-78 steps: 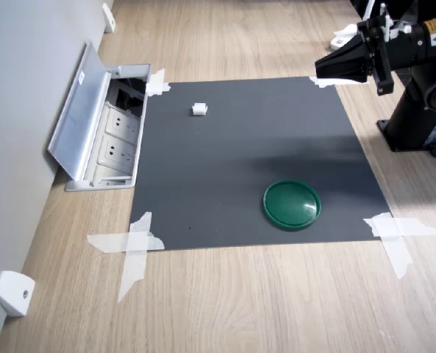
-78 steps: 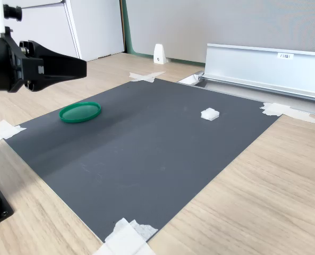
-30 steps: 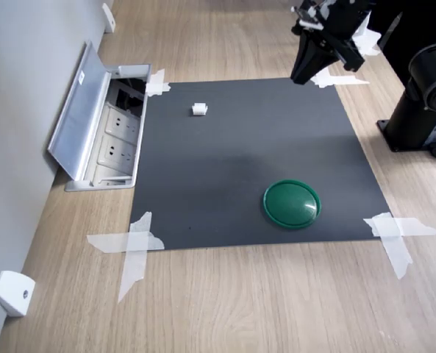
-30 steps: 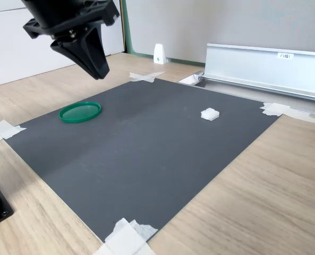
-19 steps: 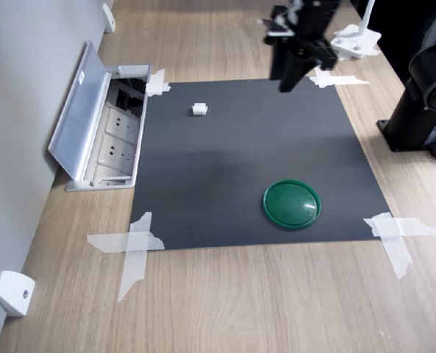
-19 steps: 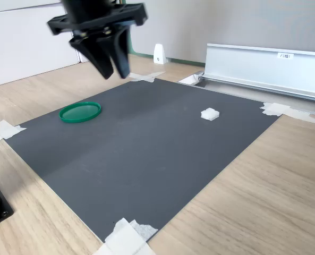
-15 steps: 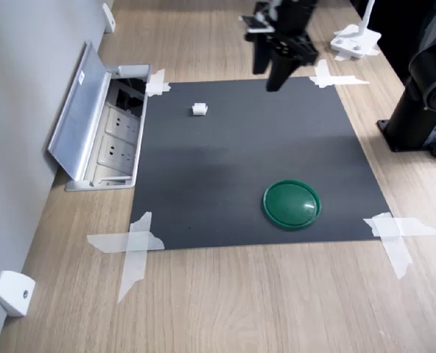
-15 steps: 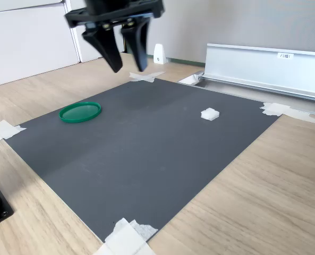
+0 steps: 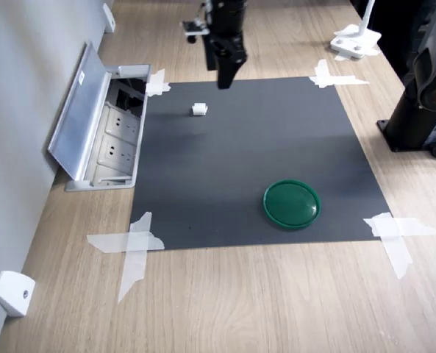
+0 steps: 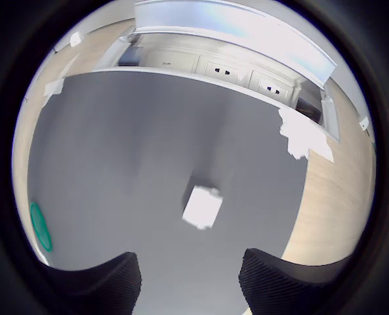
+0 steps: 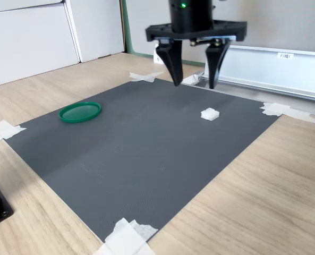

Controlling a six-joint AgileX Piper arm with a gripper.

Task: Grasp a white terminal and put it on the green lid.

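- First exterior view: the hand [image 9: 226, 79] hangs above the mat's far edge, not yet over the white terminal [image 9: 198, 109], which lies alone on the dark mat [image 9: 225, 184], well apart from the green lid [image 9: 292, 204]. The piece is tiny; a descent slightly off-centre would likely nudge it away.
- Wrist view: the terminal [image 10: 202, 207] sits ahead of the spread fingertips [image 10: 109, 279], not between them. The open socket box [image 10: 227, 65] holds only outlets.
- Second exterior view: the hand [image 11: 192, 84] is held wide apart and empty; the lid [image 11: 80, 112] has nothing on it.
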